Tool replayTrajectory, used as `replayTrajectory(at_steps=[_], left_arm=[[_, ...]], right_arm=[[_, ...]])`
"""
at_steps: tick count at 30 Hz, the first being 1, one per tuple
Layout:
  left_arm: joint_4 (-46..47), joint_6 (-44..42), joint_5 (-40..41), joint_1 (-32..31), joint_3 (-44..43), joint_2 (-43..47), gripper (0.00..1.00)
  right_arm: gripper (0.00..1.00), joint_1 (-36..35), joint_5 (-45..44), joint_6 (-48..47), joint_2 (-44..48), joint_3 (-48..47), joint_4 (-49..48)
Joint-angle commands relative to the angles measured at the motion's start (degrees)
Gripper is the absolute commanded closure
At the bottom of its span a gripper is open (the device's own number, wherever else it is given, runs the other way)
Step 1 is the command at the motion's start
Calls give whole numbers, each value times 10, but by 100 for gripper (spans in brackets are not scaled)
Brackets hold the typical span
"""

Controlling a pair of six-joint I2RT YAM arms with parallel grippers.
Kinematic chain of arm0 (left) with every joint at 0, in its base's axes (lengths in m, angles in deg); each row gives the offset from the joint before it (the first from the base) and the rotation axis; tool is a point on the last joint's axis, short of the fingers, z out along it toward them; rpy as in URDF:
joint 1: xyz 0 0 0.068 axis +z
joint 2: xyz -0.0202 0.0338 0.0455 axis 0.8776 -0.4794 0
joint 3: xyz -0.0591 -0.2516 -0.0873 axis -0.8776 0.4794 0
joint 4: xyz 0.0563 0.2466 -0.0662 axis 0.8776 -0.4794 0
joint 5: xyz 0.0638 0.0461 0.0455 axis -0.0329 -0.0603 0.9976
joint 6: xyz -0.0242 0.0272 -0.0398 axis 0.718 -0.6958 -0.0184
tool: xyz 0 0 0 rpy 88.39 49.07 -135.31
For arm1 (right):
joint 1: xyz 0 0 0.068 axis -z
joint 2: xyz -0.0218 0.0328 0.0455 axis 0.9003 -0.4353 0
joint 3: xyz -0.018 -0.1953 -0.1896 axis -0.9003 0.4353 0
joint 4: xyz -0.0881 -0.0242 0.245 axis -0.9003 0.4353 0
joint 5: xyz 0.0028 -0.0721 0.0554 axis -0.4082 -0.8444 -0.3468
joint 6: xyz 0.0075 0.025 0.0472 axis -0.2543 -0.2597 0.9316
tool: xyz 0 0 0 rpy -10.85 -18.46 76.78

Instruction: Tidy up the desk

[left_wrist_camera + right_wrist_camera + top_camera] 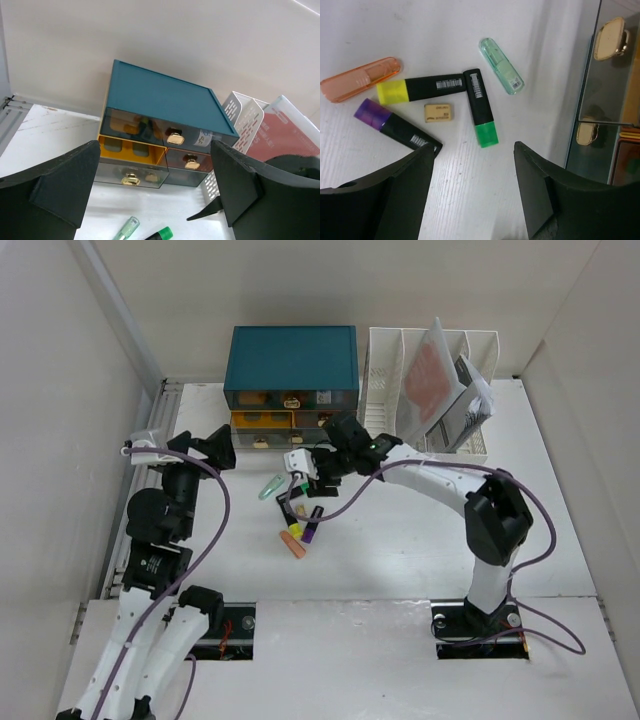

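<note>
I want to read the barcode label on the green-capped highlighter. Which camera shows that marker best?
Right wrist: the green-capped highlighter lies whole and close, label facing up. Left wrist catches only its green cap at the bottom edge. In the top external view it is too small to pick out.

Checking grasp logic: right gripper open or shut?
Open: black two-finger right gripper, fingers wide apart, only white table between them.

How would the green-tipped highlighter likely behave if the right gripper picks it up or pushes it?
The green-tipped highlighter looks like a hard plastic barrel, so probably stiff and light. Its smooth black body may slip when gripped. Its black end lies right beside the yellow highlighter, so a push would likely nudge that too.
</note>
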Motion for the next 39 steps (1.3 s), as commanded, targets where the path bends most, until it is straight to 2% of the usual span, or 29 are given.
replayTrajectory(at_steps=[1,9,14,23,39], left_arm=[[21,-11,14,-3,9,9,10],[21,-11,9,-3,9,26,8],[21,-11,9,-3,9,37,8],[21,-11,4,-3,9,42,8],[21,-6,4,-3,9,47,7]], right_arm=[[30,-14,-84,-10,-26,-6,-62],[29,-27,-147,18,-108,-65,-48],[34,-32,-158,18,-132,-89,-35],[35,-32,-151,23,-169,-107,-15],[43,-32,-108,-3,-221,-167,56]])
